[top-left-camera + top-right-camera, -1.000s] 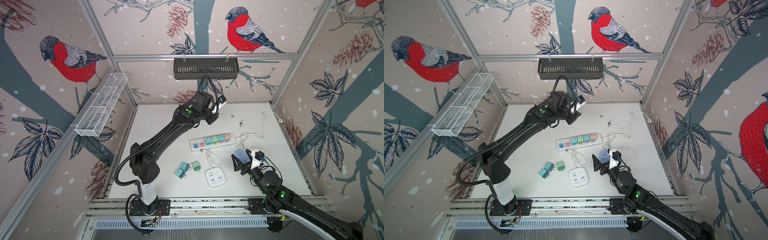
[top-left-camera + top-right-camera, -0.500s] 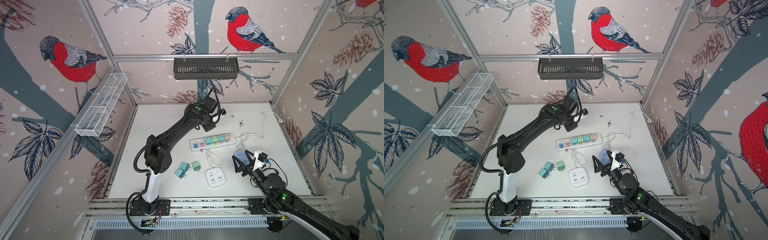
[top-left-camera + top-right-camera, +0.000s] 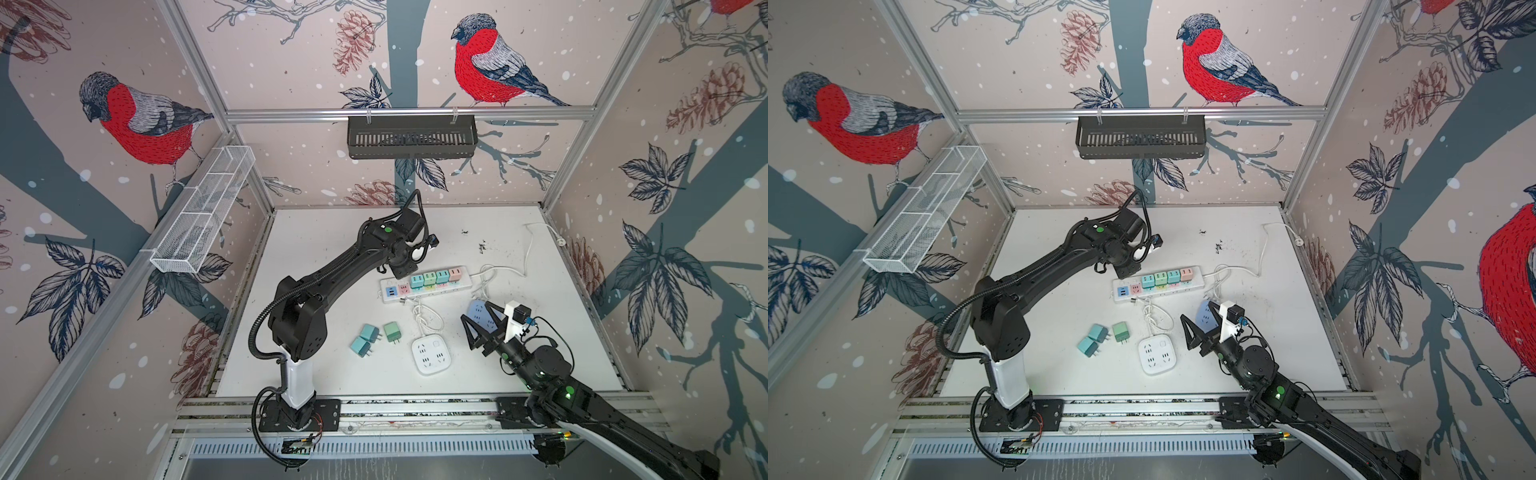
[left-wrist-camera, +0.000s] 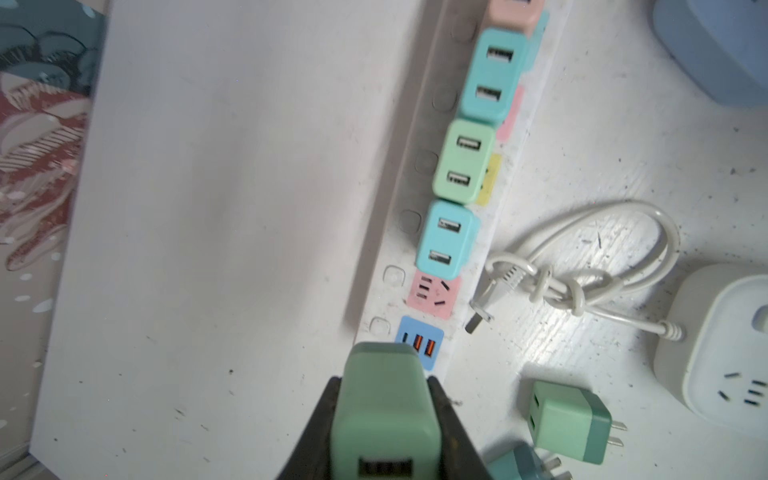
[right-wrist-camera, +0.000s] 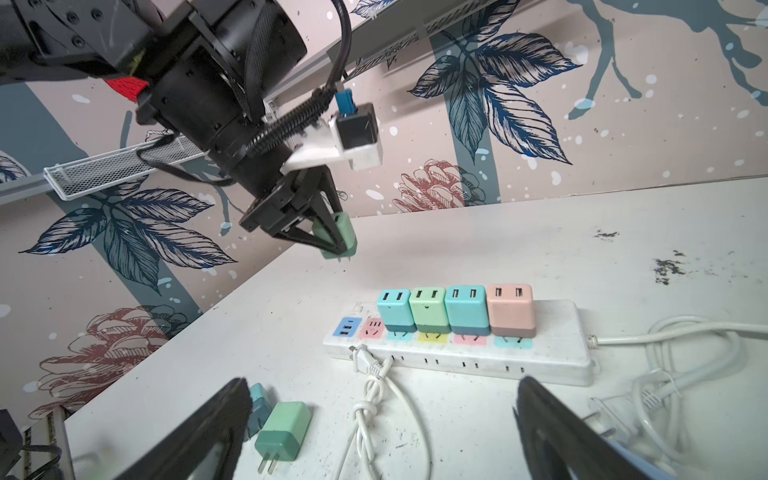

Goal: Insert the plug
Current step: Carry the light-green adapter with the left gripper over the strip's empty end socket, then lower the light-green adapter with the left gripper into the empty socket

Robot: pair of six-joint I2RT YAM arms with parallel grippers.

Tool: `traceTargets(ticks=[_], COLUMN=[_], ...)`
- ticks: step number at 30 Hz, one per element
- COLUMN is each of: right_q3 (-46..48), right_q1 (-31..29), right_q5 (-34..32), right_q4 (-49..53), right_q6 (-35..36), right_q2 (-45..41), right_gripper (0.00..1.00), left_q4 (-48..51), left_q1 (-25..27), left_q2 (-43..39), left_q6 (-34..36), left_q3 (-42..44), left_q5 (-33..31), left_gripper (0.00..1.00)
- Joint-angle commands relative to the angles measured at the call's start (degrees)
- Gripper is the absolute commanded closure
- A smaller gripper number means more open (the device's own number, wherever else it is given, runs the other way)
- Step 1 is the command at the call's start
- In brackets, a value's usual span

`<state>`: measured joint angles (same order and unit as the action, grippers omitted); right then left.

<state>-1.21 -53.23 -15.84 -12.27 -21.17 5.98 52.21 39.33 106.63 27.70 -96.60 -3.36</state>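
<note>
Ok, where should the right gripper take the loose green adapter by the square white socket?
Probably best to take the loose green adapter from above, across the pale body's long sides, clear of the darker prong end. It lies flat, prongs horizontal; teal adapters crowd one side.

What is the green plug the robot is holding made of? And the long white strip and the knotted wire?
The green plug looks like hard plastic, smooth and matte, with rounded corners. The power strip seems plastic too, white and scuffed. The knotted wire looks rubbery-coated, since it bends into loops.
</note>
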Motion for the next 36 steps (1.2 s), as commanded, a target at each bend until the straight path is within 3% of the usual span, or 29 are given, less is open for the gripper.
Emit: traceTargets(ticks=[1, 11, 23, 36], right_q3=[-0.4, -0.4, -0.5, -0.1], right_q1=[0.0, -0.1, 0.0, 0.0], right_q5=[2.1, 6.0, 5.7, 5.2], right_q4=[-1.0, -2.3, -2.2, -1.9], right_q6=[-0.1, 0.3, -0.5, -1.5], right_q2=[0.0, 0.0, 0.1, -1.4], right_gripper=[0.0, 0.0, 0.0, 0.0], left_q4=[-6.6, -18.0, -19.0, -22.2], left_q1=[-0.3, -0.4, -2.2, -3.0], left_q2=[-3.6, -9.6, -1.7, 0.3], left_q6=[3.7, 9.8, 11.6, 12.6], left_q3=[5.4, 17.1, 15.8, 18.3], left_q5=[2.8, 8.5, 8.4, 14.5], left_gripper=[1.0, 1.0, 1.0, 1.0])
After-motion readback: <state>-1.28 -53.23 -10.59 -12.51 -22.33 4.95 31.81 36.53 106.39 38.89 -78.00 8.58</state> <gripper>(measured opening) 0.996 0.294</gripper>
